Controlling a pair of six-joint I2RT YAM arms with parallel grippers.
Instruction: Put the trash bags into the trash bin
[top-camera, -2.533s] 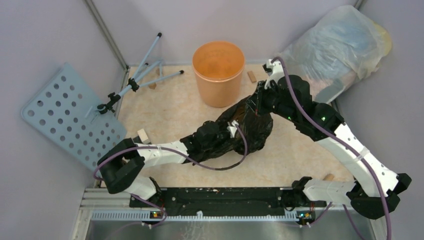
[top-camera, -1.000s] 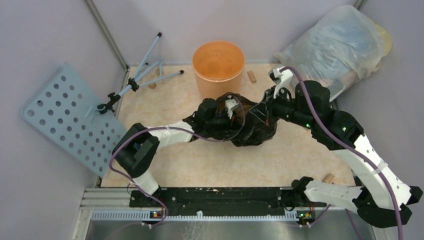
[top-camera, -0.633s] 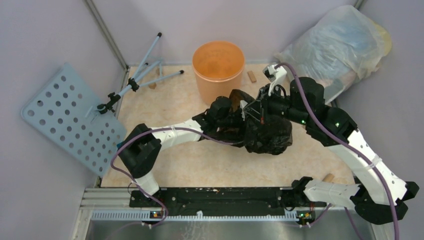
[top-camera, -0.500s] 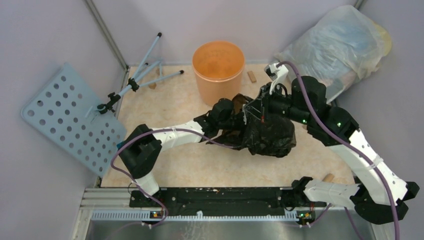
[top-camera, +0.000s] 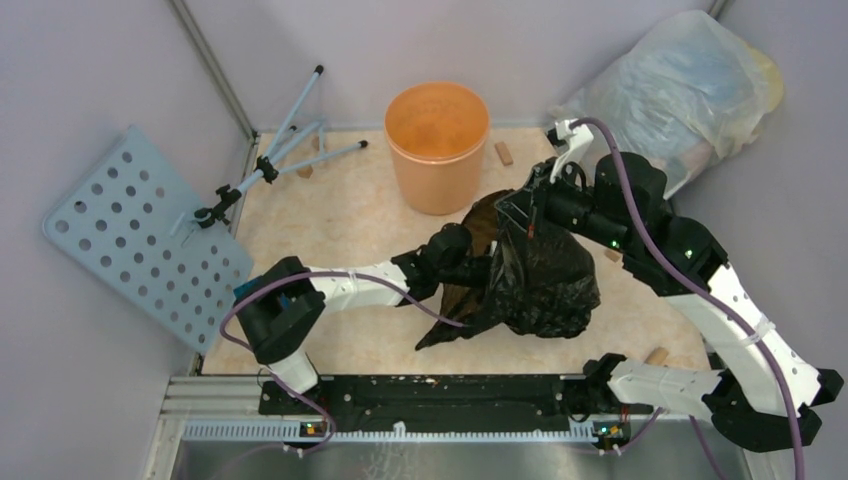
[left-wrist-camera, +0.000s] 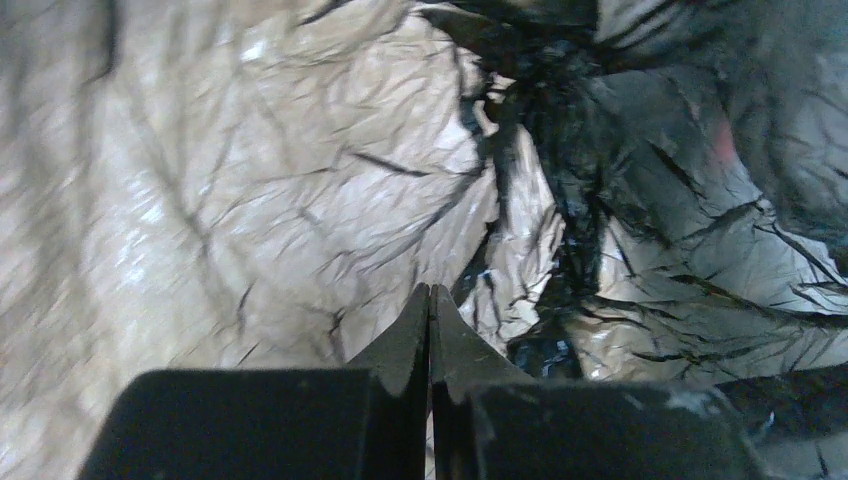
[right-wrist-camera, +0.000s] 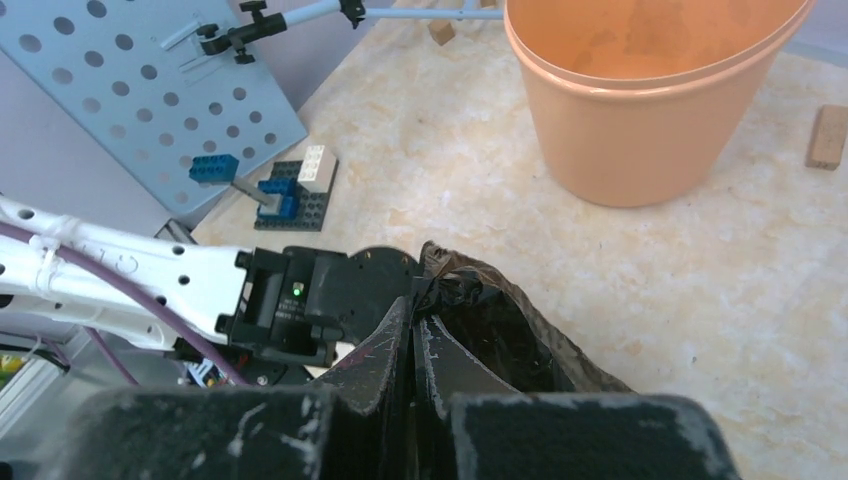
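Your right gripper (right-wrist-camera: 411, 312) has its fingers pressed together on the bunched top edge of the black bag (top-camera: 545, 282). The bag hangs from that pinch, with its bulk sagging to the near right of the orange bin (top-camera: 437, 150). It's outside the bin and apart from its wall in the overhead view. Can't tell whether the bottom rests on the table (top-camera: 340, 225).

Your left gripper (left-wrist-camera: 430, 305) is buried in the bag's left side. Its fingers are tight together with crinkled film all around the tips. Can't tell if any film is actually nipped between them. A loose flap of bag trails toward the near edge, below the left wrist.

The bin stands upright at the far side of the table. A translucent stuffed bag (top-camera: 680, 90) sits in the far right corner, behind the right arm. A perforated panel (top-camera: 130, 230) leans at the left, with a spread-legged tripod (top-camera: 290, 150) beside it. The right wrist view shows a small brick build (right-wrist-camera: 285, 190) near the panel and a wooden block (right-wrist-camera: 826, 137) right of the bin.
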